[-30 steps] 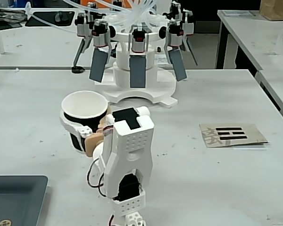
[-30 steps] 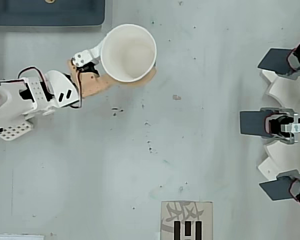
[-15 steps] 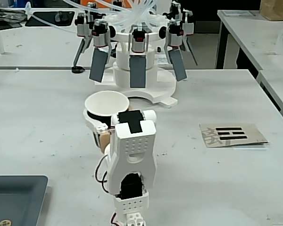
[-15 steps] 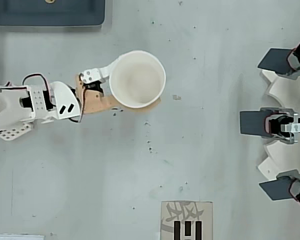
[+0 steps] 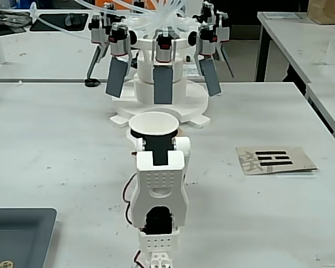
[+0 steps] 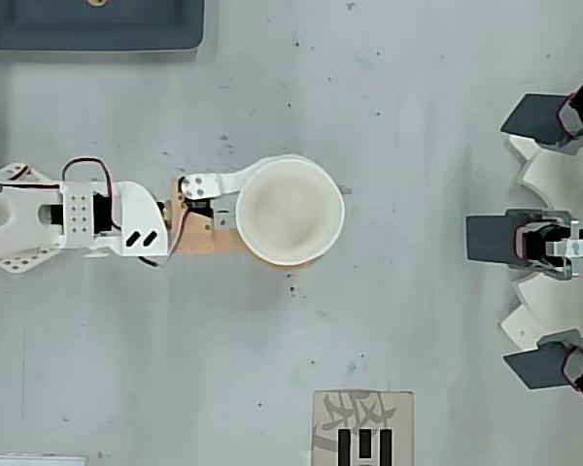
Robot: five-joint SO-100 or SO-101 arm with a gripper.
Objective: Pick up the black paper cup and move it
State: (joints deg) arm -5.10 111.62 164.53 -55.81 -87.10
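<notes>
The black paper cup point(image 5: 153, 124) point(image 6: 290, 210) stands upright with its white rim and white inside showing. In the fixed view it sits just behind the white arm, which hides most of its black wall. My gripper point(image 6: 296, 211) is shut on the cup, one white finger point(image 6: 228, 183) curving round its upper side in the overhead view and a tan finger point(image 6: 206, 239) under its lower side. The cup is near the middle of the table in the overhead view.
A white machine with grey paddles point(image 5: 162, 84) point(image 6: 525, 239) stands beyond the cup. A dark tray point(image 5: 18, 234) point(image 6: 92, 24) lies by the arm's base. A card with black bars point(image 5: 273, 159) point(image 6: 361, 427) lies on the table point(image 5: 56, 145).
The arm has swung the cup sideways, from the left of the fixed view to its centre, downward and rightward in the overhead view. The grip has stayed shut.
</notes>
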